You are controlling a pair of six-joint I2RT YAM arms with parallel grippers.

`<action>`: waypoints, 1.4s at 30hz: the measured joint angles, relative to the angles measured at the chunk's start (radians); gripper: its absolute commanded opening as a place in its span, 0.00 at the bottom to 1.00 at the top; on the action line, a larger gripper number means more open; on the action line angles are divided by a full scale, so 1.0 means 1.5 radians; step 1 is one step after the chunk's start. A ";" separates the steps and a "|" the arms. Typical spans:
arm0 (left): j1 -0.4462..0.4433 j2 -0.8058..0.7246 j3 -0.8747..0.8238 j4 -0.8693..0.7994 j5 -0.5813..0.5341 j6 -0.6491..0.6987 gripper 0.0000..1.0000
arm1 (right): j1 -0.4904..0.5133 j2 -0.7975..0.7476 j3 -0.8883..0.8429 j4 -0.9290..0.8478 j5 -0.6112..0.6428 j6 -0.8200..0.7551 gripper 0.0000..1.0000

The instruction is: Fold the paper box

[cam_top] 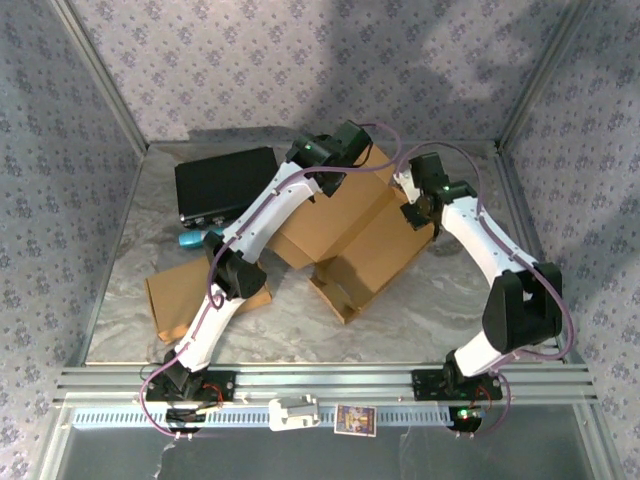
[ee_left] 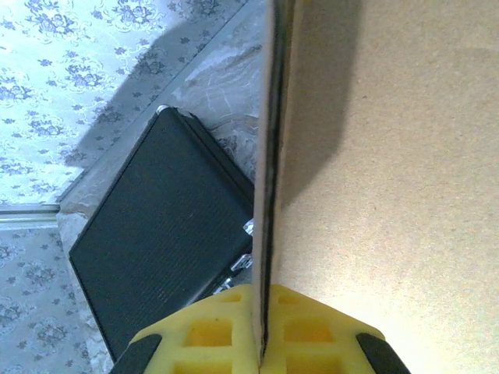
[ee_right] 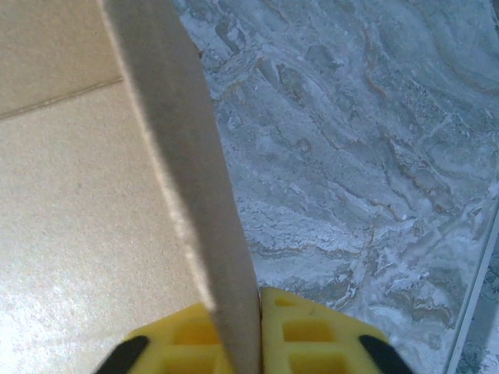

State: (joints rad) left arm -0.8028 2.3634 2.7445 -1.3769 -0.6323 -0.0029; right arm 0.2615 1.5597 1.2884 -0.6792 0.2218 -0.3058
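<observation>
The paper box [cam_top: 345,225] lies slanted across the middle of the table, partly folded. The left gripper [ee_left: 261,323] is clamped tight on its far panel edge, and the right gripper [ee_right: 242,331] pinches its right edge (yellow fingers closed flat on cardboard). The grey marbled table [cam_top: 420,320] has floral walls [cam_top: 300,60] around it. Open marble lies in front of the box. One black case [cam_top: 225,185] sits at the far left, with one flat cardboard sheet [cam_top: 175,295] nearer.
</observation>
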 measured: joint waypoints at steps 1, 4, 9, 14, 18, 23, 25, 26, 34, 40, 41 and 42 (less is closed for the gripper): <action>-0.001 0.000 0.000 0.004 -0.003 -0.004 0.33 | 0.001 0.005 0.002 -0.004 0.000 0.002 0.00; -0.004 0.000 0.000 0.017 -0.007 -0.024 0.51 | -0.001 0.013 0.003 -0.016 -0.003 0.025 0.00; -0.008 -0.054 -0.037 0.064 0.015 -0.088 0.60 | -0.062 0.012 0.001 -0.014 -0.054 0.086 0.00; 0.012 -0.247 -0.189 0.157 0.096 -0.161 0.59 | -0.152 -0.011 -0.034 0.015 -0.130 0.153 0.00; 0.123 -0.442 -0.396 0.279 0.207 -0.243 0.51 | -0.192 -0.028 -0.057 0.032 -0.181 0.209 0.00; 0.293 -0.552 -0.643 0.401 0.343 -0.349 0.42 | -0.216 -0.044 -0.060 0.058 -0.227 0.276 0.00; 0.339 -0.554 -0.737 0.455 0.406 -0.390 0.42 | -0.226 -0.053 -0.060 0.064 -0.238 0.300 0.00; 0.360 -0.553 -0.789 0.488 0.443 -0.414 0.42 | -0.230 -0.057 -0.060 0.067 -0.243 0.311 0.00; 0.422 -0.482 -0.963 0.731 0.682 -0.583 0.43 | -0.240 -0.070 -0.050 0.087 -0.289 0.394 0.00; 0.379 -0.428 -0.958 0.870 0.800 -0.651 0.44 | -0.235 -0.077 -0.046 0.100 -0.321 0.429 0.00; 0.373 -0.419 -0.958 0.896 0.815 -0.666 0.44 | -0.234 -0.077 -0.046 0.102 -0.326 0.432 0.00; 0.367 -0.412 -0.958 0.921 0.828 -0.684 0.44 | -0.233 -0.077 -0.046 0.104 -0.331 0.434 0.00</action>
State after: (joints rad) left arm -0.2527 1.7451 1.3075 0.0040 0.6098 -1.0286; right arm -0.0887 1.4448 1.2194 -0.5236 -0.2749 0.3447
